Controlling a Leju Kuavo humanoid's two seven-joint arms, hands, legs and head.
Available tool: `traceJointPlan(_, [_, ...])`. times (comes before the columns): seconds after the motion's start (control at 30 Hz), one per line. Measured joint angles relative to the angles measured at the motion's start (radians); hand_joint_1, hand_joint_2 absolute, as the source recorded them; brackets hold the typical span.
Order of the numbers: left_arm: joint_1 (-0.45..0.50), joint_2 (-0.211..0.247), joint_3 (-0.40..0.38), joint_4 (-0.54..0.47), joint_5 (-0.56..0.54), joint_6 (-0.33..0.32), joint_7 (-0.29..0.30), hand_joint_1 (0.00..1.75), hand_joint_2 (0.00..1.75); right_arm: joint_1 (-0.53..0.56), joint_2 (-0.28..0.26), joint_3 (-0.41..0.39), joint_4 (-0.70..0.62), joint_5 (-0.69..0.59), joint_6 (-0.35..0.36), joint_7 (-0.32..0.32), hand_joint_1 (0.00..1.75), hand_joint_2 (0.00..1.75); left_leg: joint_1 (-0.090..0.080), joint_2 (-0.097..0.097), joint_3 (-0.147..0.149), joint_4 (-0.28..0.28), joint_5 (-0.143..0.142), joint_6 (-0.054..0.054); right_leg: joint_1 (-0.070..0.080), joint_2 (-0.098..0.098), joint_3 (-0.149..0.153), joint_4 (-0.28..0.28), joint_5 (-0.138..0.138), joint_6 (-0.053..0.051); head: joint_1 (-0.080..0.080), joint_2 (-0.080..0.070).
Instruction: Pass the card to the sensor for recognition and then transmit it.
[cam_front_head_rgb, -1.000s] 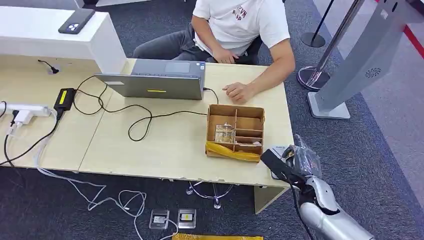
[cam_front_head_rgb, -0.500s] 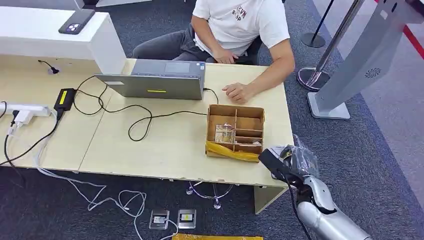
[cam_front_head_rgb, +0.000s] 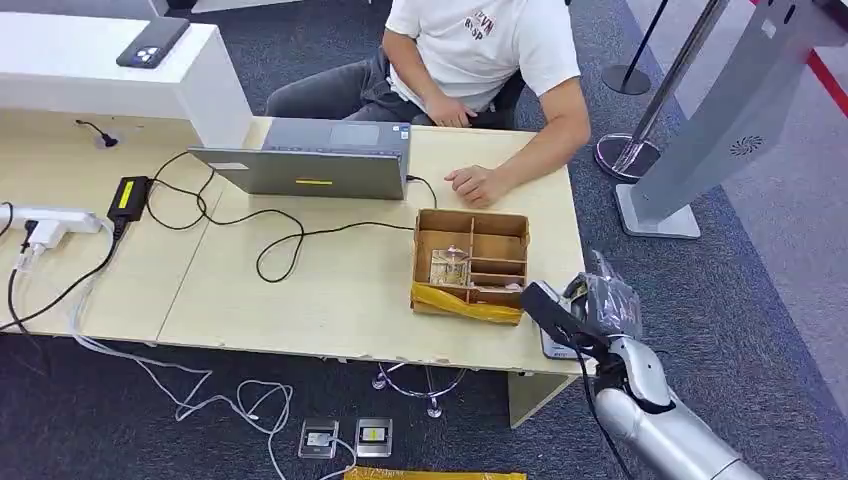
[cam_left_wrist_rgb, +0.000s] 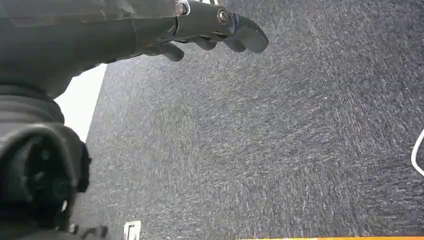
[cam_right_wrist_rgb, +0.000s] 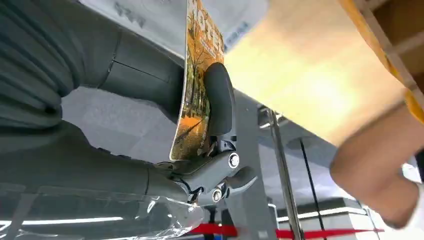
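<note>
My right hand (cam_front_head_rgb: 606, 318), wrapped in clear plastic film, hovers over the table's front right corner. It pinches the card (cam_right_wrist_rgb: 194, 85), an orange card with an autumn tree picture, between thumb and fingers (cam_right_wrist_rgb: 219, 102); the card bends slightly. From the head view the card (cam_front_head_rgb: 548, 308) looks like a small yellow-orange patch by the fingers. Just under it a white sensor (cam_front_head_rgb: 553, 343) lies flat on the table corner; its pale printed face (cam_right_wrist_rgb: 150, 20) is close beside the card. My left hand (cam_left_wrist_rgb: 200, 25) hangs over the carpet, fingers loosely apart, holding nothing.
A compartmented wooden box (cam_front_head_rgb: 470, 262) sits just left of the sensor. A person sits at the table's far side, one hand (cam_front_head_rgb: 478, 183) resting near the box. A laptop (cam_front_head_rgb: 310, 160), cables and a power strip (cam_front_head_rgb: 50, 222) lie to the left. A grey kiosk stand (cam_front_head_rgb: 720, 120) is right.
My right hand with the card has shifted slightly up and away from the table's front edge, staying over the sensor. Nothing else moved.
</note>
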Motion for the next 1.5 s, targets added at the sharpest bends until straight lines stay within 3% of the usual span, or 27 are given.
traceJointPlan(0.2, [0.0, 0.0, -0.003, 0.0, -0.005, 0.0, -0.011, 0.0, 0.0, -0.141, 0.002, -0.009, -0.044, 0.035, 0.036, 0.02, 1.75, 1.75, 0.0, 0.0, 0.001, 0.0, 0.0, 0.0, 0.0, 0.0, 0.0, 0.0, 0.0, 0.0, 0.0, 0.0])
traceJointPlan(0.63, [0.003, 0.0, -0.029, 0.0, -0.019, 0.0, -0.035, 0.0, 0.0, -0.324, 0.031, -0.008, -0.072, 0.074, 0.079, 0.045, 1.75, 1.75, 0.0, 0.0, 0.0, 0.0, 0.0, 0.0, 0.0, 0.0, 0.0, 0.0, 0.0, 0.0, 0.0, 0.0])
traceJointPlan(1.07, [0.006, 0.003, -0.053, 0.0, -0.022, 0.0, -0.038, 0.0, 0.0, -0.372, 0.054, 0.007, -0.066, 0.078, 0.085, 0.045, 1.75, 1.75, 0.0, -0.001, -0.001, 0.0, 0.0, 0.0, 0.0, -0.001, 0.0, 0.0, 0.0, 0.0, 0.0, 0.0])
traceJointPlan(1.23, [0.006, 0.008, -0.068, 0.0, -0.025, 0.0, -0.038, 0.0, 0.0, -0.423, 0.107, 0.032, -0.002, 0.1, 0.103, 0.013, 1.75, 1.75, 0.0, 0.0, -0.001, 0.0, 0.0, 0.0, 0.0, 0.0, -0.001, 0.001, 0.0, 0.0, 0.001, 0.0])
traceJointPlan(1.5, [0.006, 0.015, -0.1, 0.0, -0.002, 0.0, -0.038, 0.0, 0.0, -0.488, 0.249, 0.078, 0.228, 0.088, 0.076, -0.053, 1.75, 1.75, 0.001, -0.001, 0.0, 0.0, 0.001, -0.001, 0.001, 0.0, -0.002, 0.002, 0.0, 0.0, 0.001, 0.0])
